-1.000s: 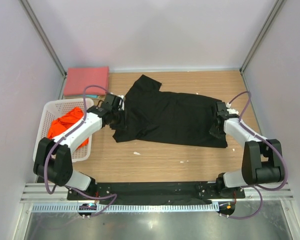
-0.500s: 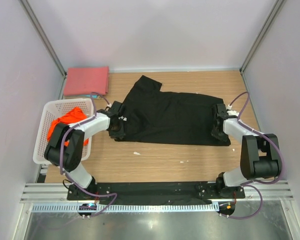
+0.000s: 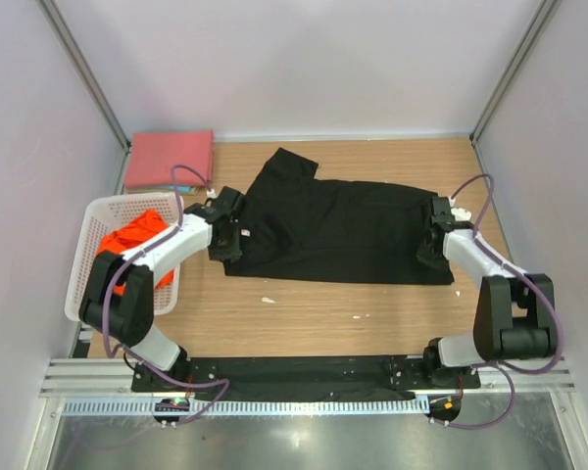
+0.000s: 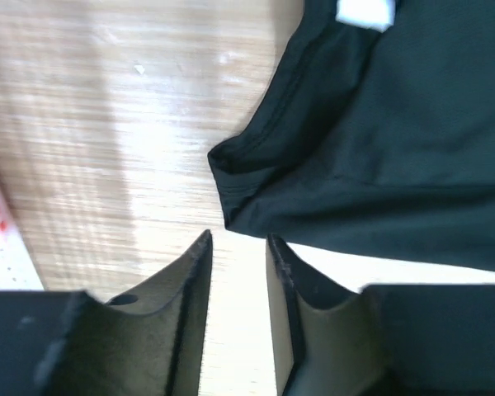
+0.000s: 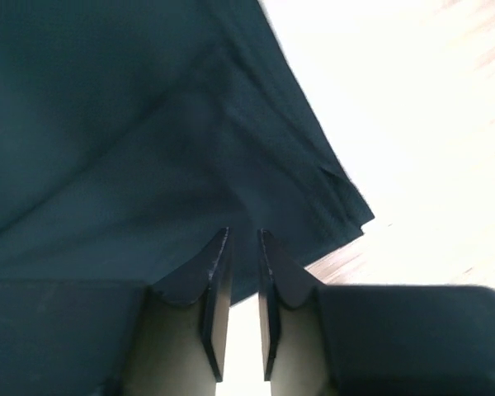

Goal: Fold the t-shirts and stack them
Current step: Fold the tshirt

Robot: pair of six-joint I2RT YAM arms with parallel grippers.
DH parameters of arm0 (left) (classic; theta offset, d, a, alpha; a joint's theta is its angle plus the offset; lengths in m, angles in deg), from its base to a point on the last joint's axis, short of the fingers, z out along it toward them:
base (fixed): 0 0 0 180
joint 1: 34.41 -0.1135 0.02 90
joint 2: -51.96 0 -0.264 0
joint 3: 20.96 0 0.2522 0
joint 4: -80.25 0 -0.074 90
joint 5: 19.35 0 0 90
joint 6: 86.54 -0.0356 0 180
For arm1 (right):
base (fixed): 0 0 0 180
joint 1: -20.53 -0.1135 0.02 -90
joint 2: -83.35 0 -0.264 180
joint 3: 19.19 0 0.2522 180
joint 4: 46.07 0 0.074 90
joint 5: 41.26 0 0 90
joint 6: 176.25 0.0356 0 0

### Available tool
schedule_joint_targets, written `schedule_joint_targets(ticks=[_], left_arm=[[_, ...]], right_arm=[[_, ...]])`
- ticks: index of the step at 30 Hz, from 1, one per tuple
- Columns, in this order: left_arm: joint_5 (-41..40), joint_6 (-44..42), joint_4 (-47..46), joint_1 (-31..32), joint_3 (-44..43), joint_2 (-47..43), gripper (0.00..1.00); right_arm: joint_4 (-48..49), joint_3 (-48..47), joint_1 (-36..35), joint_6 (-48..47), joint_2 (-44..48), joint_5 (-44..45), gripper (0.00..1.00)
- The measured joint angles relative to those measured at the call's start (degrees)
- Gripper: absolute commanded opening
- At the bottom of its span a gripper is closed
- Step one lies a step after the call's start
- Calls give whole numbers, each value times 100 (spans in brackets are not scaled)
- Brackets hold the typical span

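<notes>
In the top view we are seeing the black t-shirt (image 3: 343, 230) lying spread, slightly rumpled, on the surface (image 3: 304, 313). Only the wrist views are showing the jaws: the left gripper (image 4: 238, 239) is standing slightly open and empty beside a hemmed corner, and the right gripper (image 5: 242, 233) is narrowly open over the opposite hem.

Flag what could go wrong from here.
The left gripper sits with empty jaws just short of a corner of the black t-shirt; closing there likely grabs nothing. The right gripper hangs over the hem with a narrow gap; it may skid over the cloth. The shirt lies skewed, so a fold may come out crooked.
</notes>
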Motion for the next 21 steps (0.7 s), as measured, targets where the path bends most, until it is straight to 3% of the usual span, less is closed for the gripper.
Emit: schedule_joint_targets(ticks=[4,9,14,21], left_arm=[[103,-7,79,-85,-240,-319,36],[907,-24,-151,-518,-284,-179,31],[1320,-46,-238,-695,-315,566,29],[793,-122,79,-675,-308,901,27]], right_arm=[[-55,-306,-13,-118,595,-610,29],[914,-743,-518,-166,734,-1934,30],[1749,-1572,-1556,-398,-459,-2778,34],[2465,-2597,-2339,-859,-2144,-3720,38]])
